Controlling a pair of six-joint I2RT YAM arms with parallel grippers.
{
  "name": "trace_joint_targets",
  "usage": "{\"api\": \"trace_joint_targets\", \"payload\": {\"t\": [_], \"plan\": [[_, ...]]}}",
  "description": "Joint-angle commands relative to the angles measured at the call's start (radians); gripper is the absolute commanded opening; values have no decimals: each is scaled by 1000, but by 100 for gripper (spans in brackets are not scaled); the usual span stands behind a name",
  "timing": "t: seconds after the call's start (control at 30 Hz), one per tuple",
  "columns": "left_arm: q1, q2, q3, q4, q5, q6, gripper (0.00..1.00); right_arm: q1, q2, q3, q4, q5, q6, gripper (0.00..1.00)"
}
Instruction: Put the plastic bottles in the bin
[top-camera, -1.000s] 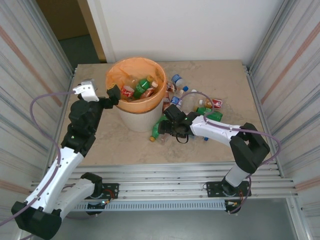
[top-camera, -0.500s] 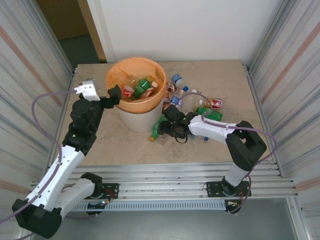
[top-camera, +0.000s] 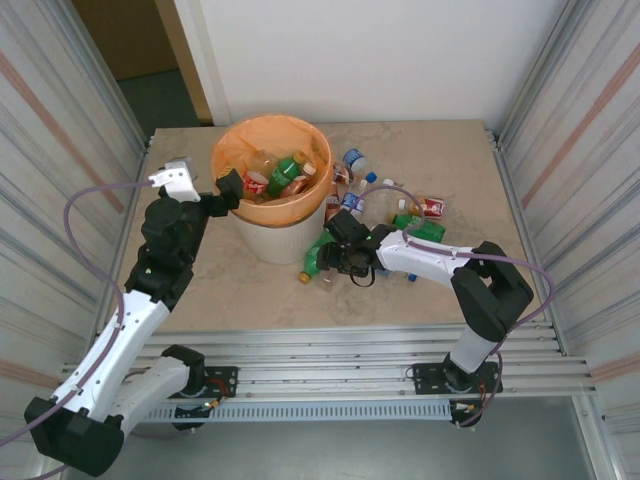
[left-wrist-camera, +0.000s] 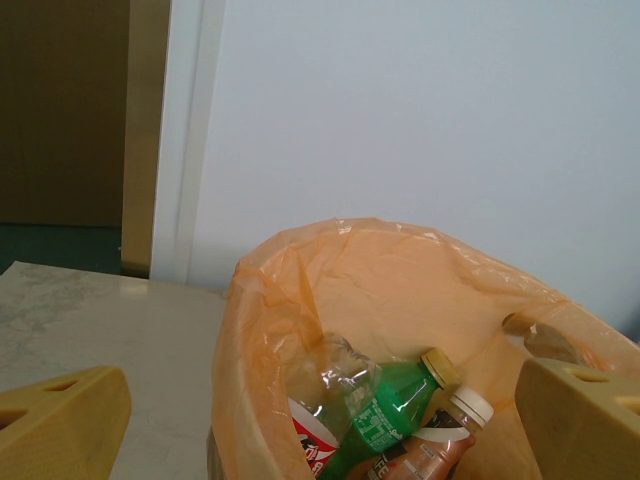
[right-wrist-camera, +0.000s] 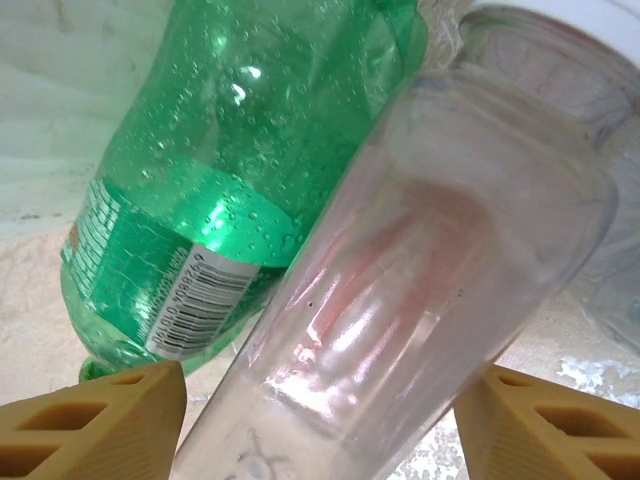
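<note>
The bin (top-camera: 272, 240), lined with an orange bag (left-wrist-camera: 390, 270), stands at the table's back left and holds several plastic bottles, among them a green one (left-wrist-camera: 400, 405). My left gripper (top-camera: 228, 190) hovers open at the bin's left rim, and its fingers (left-wrist-camera: 60, 425) hold nothing. More plastic bottles (top-camera: 385, 205) lie scattered right of the bin. My right gripper (top-camera: 335, 256) is low at the bin's foot. Both of its pads (right-wrist-camera: 110, 420) are still closing around a clear bottle (right-wrist-camera: 420, 260), which lies against a green bottle (right-wrist-camera: 220, 170) with a barcode label.
Corrugated metal walls flank the table (top-camera: 180, 290) on both sides, and a white wall closes the back. A metal rail (top-camera: 330, 350) runs along the near edge. Bare tabletop lies to the left and in front of the bin.
My right gripper's jaws have narrowed around the clear bottle beside the bin. Its forearm shifted slightly. The left arm has stayed at the bin's rim.
</note>
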Motion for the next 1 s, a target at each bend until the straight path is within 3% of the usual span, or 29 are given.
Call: {"api": "trace_joint_targets", "payload": {"t": [0.0, 0.67, 0.97], "plan": [[9, 1, -2, 8, -11, -15, 99, -8, -21, -21, -48, -3, -27, 68], [10, 11, 1, 6, -8, -24, 99, -6, 39, -32, -62, 28, -61, 58], [11, 20, 10, 11, -6, -29, 99, 1, 38, -27, -67, 50, -78, 43]]}}
